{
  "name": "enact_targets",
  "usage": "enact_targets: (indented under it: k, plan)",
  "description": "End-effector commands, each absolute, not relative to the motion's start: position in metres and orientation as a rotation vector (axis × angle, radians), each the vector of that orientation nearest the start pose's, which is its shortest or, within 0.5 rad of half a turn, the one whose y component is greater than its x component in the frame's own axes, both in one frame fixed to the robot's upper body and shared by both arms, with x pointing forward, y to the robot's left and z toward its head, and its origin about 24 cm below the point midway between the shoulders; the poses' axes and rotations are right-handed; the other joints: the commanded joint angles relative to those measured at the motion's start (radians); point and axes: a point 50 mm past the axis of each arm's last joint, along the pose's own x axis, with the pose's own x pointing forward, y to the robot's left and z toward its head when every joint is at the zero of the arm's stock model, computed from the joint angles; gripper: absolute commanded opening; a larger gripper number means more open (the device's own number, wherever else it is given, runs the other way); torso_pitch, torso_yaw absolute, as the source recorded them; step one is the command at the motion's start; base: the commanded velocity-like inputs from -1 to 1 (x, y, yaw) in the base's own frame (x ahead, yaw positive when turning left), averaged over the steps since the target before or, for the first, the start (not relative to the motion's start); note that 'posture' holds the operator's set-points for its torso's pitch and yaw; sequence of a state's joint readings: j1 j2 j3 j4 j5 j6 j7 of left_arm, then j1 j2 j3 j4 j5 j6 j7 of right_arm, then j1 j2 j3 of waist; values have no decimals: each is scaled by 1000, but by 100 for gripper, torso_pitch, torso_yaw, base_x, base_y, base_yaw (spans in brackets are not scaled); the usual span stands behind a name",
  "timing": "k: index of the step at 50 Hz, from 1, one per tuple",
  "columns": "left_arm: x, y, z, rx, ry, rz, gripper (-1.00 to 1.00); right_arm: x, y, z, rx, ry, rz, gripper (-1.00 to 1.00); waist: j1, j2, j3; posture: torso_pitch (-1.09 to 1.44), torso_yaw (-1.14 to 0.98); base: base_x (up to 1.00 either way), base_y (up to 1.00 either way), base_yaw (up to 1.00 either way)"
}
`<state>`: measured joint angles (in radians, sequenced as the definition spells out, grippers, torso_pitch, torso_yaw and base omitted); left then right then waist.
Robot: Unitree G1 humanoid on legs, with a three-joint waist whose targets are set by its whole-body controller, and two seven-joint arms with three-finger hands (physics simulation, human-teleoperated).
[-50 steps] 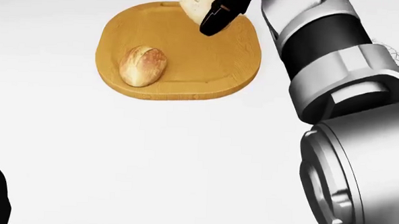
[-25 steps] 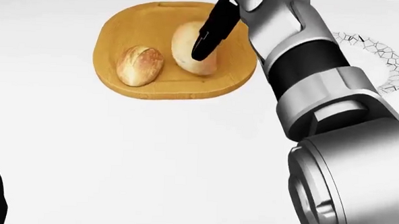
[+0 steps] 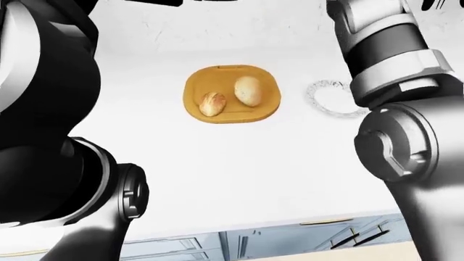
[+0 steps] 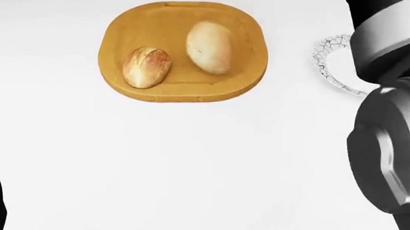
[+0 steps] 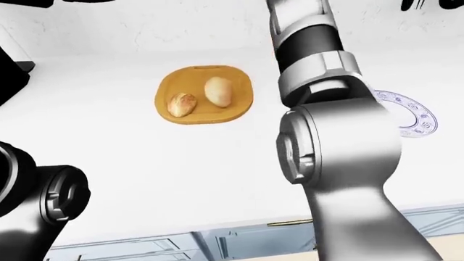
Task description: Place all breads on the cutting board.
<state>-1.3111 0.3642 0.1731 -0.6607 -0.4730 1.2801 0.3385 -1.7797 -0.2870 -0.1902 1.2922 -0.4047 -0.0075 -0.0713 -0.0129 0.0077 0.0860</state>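
Observation:
A rounded wooden cutting board (image 4: 241, 75) lies on the white counter near the top of the head view. Two breads rest on it: a browned crusty roll (image 4: 146, 66) on its left half and a paler oval loaf (image 4: 209, 46) on its right half, a small gap between them. Neither hand shows in any view. Only the right arm's silver and black forearm and elbow (image 4: 387, 144) fill the right edge of the head view, rising out of the top of the picture. The left arm's dark shoulder (image 3: 43, 109) crowds the left of the left-eye view.
A white plate (image 5: 406, 117) with a dark crackle pattern on its rim sits to the right of the board, partly hidden by the right arm. The counter's near edge, with cabinet fronts and handles (image 3: 326, 239) below it, runs along the bottom of the eye views.
The right hand let go of the pale loaf, which now lies on the board's right half, and the arm has lifted up and away to the right, out of the picture.

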Motion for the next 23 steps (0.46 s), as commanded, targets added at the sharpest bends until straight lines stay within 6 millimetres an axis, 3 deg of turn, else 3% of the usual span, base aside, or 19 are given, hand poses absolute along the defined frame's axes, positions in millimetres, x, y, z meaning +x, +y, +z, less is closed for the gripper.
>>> enact_targets:
  k: [1,9,12,16,23]
  plan:
    - [216,125,414,71,-734,-75,100,391,-121,436,-384,-619,-111,100,1,1,-26,0,0,0,0,0]
    - [216,125,415,70,-734,-77,100,364,-134,476,-247,-754,-130,100,4,-1,-21,0,0,0,0,0]
    - [214,125,416,68,-738,-78,100,343,-139,495,-206,-824,-134,100,6,-3,-17,0,0,0,0,0]
    - [214,125,415,67,-738,-79,100,311,-148,502,-150,-881,-129,100,9,-8,-14,0,0,0,0,0]
    - [212,124,416,69,-744,-81,100,246,-165,492,-110,-971,-143,100,23,-13,-9,0,0,0,0,0]
